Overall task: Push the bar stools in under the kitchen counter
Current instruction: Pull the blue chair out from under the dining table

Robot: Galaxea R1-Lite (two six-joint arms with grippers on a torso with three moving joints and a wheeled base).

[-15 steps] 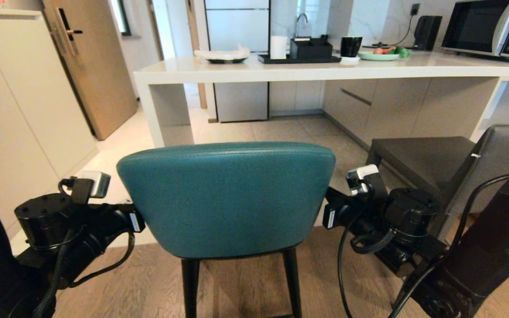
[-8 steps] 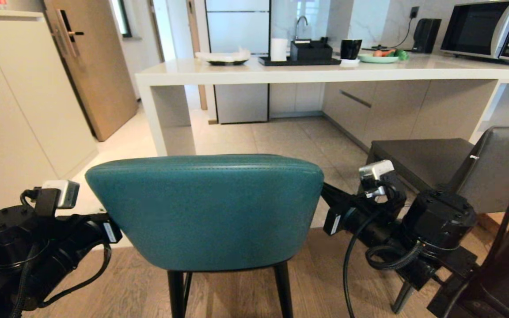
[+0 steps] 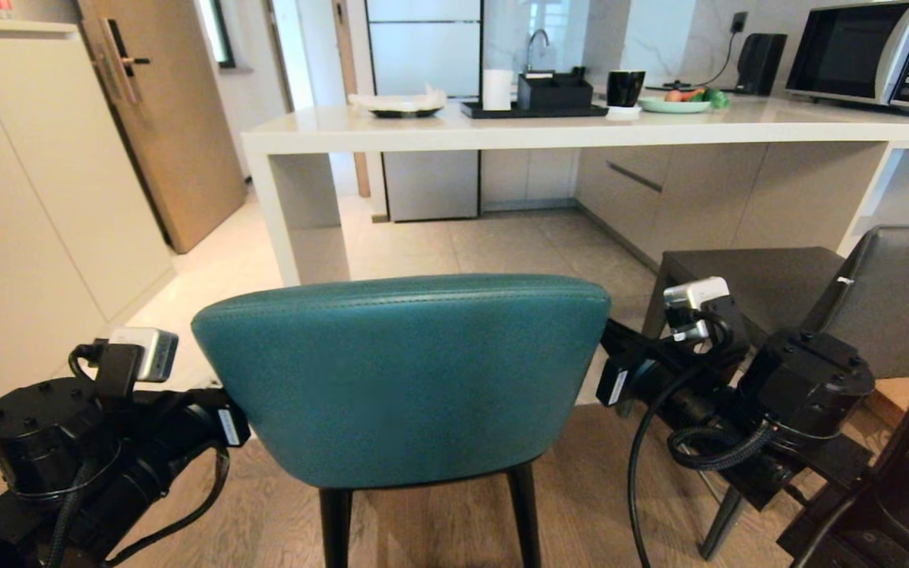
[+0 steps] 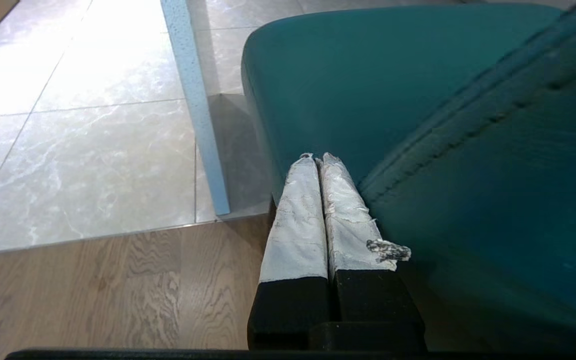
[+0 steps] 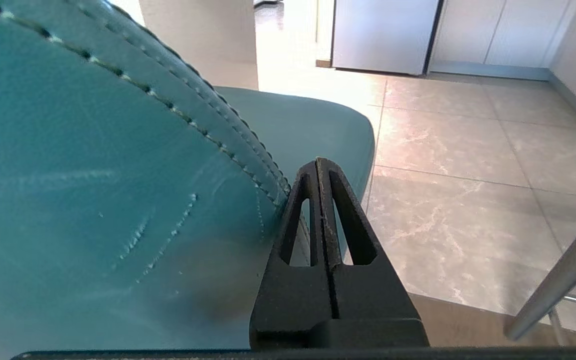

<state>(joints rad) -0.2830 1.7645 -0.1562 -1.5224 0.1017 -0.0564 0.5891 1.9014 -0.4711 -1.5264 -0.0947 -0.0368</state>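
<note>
The teal bar stool stands right in front of me with its rounded back towards me, short of the kitchen counter. My left gripper is shut, its taped fingers lying along the left edge of the stool's back. On the other side my right gripper is shut and rests against the back's stitched right edge. In the head view both sets of fingertips are hidden by the stool's back. The dark grey bar stool stands at the right, turned sideways, just beyond my right arm.
Tall beige cabinets and a wooden door line the left side. The counter carries a microwave, a black tray, a mug and plates. Tiled floor runs under the counter beyond the wood flooring.
The whole view has shifted a little, so the camera moved. Against the counter, the teal stool's back swung left, then back to the right. Both grippers stayed shut at its sides.
</note>
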